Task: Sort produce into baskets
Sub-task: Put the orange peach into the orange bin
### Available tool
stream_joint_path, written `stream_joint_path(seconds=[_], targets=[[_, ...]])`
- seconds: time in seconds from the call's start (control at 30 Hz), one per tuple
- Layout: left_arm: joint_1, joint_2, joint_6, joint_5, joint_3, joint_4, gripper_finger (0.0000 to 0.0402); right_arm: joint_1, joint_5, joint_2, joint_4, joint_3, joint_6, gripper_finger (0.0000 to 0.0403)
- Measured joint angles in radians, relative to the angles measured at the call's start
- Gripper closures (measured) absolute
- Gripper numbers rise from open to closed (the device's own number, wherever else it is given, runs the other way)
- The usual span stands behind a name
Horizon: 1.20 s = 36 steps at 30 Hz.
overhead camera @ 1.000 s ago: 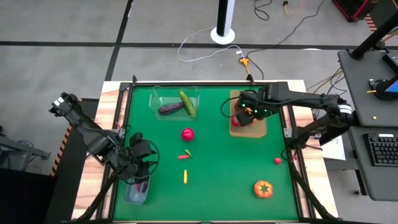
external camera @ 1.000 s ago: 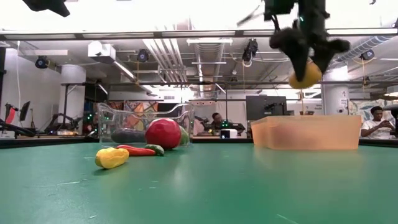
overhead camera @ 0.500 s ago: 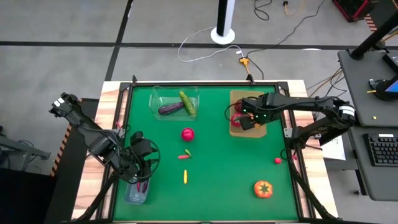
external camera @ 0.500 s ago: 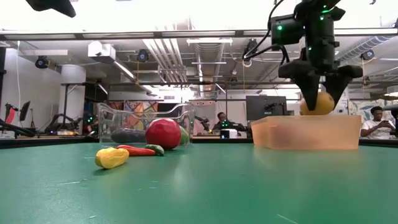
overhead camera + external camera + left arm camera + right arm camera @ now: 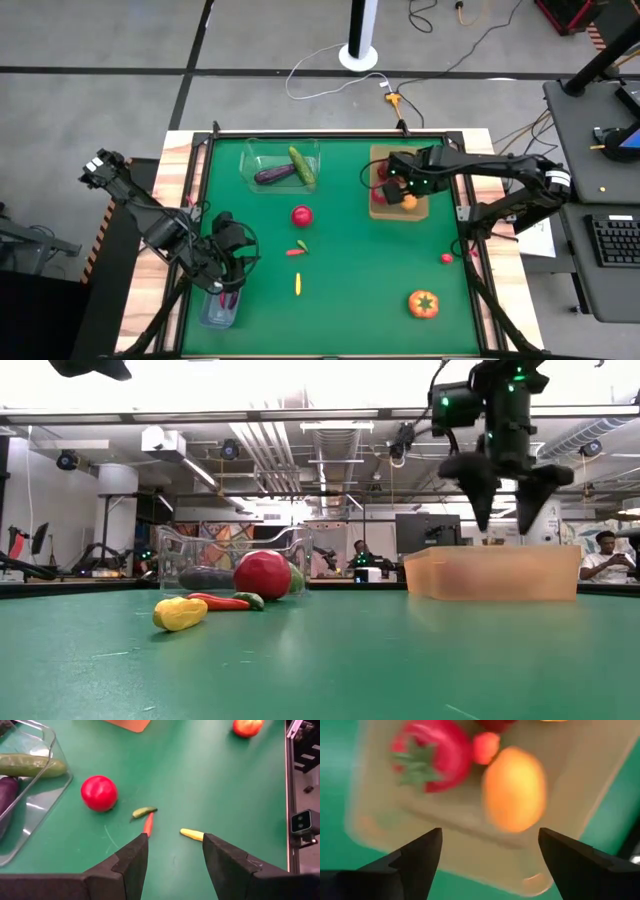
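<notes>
Lying in the tan plastic tray (image 5: pixel 383 211), the orange fruit (image 5: pixel 514 788) had its long side pointing away from the right gripper (image 5: pixel 507 510). It sat between the wide-open, empty jaws but below them. The left gripper (image 5: pixel 175 851), open and empty too, hung over the green mat.

Dark jointed arms (image 5: pixel 150 220) — green indicator lights

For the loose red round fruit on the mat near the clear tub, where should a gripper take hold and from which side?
Grip the red round fruit across its widest middle, coming straight down from above. It sits alone on the green mat, apart from the clear tub and the small chillies, so the fingers probably have room on either side. Being round, it may roll, so center the open left gripper first.
</notes>
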Motion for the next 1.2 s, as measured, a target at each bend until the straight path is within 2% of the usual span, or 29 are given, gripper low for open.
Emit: stream_joint_path(seconds=[0.17,0.33,0.5,0.67,0.83,0.97,1.2], targets=[[0.000,0.000,0.009,0.005,0.000,0.000,0.0230,0.075,-0.125,-0.009,0.000,0.123,0.094,0.0080],[0.009,0.000,0.010,0.005,0.000,-0.004,0.0230,0.247,-0.138,-0.010,0.003,0.247,0.198,0.0090],[0.016,0.000,0.010,0.005,0.000,-0.011,0.0230,0.426,-0.155,-0.010,-0.022,0.264,0.357,0.0105],[0.021,0.000,0.027,0.005,0.000,-0.024,0.0230,0.555,-0.172,-0.009,-0.133,0.203,0.529,0.0118],[0.042,0.000,0.063,0.005,0.000,-0.025,0.0230,0.588,-0.241,-0.009,-0.263,0.076,0.595,0.0129],[0.053,0.000,0.097,0.005,0.000,-0.025,0.0230,0.589,-0.351,-0.002,-0.236,-0.064,0.551,0.0135],[0.066,0.000,0.113,0.005,0.000,-0.024,0.0230,0.589,-0.407,-0.001,-0.138,-0.240,0.535,0.0141]])
